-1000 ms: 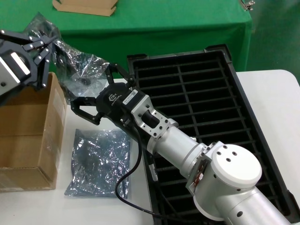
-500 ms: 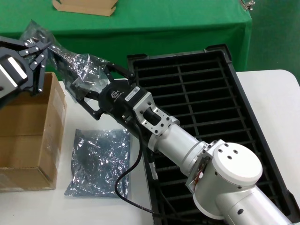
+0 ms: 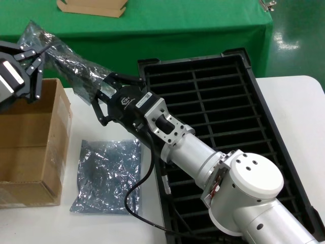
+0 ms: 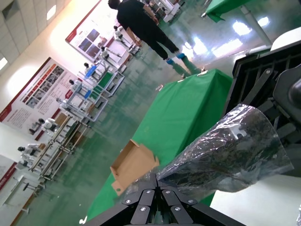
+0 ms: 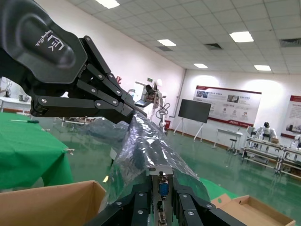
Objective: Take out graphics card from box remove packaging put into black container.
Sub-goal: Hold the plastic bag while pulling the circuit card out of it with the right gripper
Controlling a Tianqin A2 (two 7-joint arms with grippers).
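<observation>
Across the upper left of the head view, two grippers share one antistatic bag [image 3: 71, 61], stretched taut in the air between them. At the far left edge, above the open brown box [image 3: 30, 147], the left gripper [image 3: 34, 57] has its fingers pinched together on the bag's upper end. Lower and toward the centre, the right gripper [image 3: 101, 96] has its fingers pressed closed on the bag's other end, just beside the far-left corner of the black container [image 3: 284, 147].

From the right wrist view, the graphics card's [image 5: 160, 181] silvery bracket with one blue port shows inside the plastic, sitting right between that gripper's fingertips.

I count two silver bags: the held one, and a second bag [image 3: 109, 175] lying flat on the white table [image 3: 299, 96] at lower left, between box and container. One small tan cardboard tray [image 3: 92, 7] rests on the green cloth along the top edge.

White lettering marks the right gripper's black housing, too small to read.
</observation>
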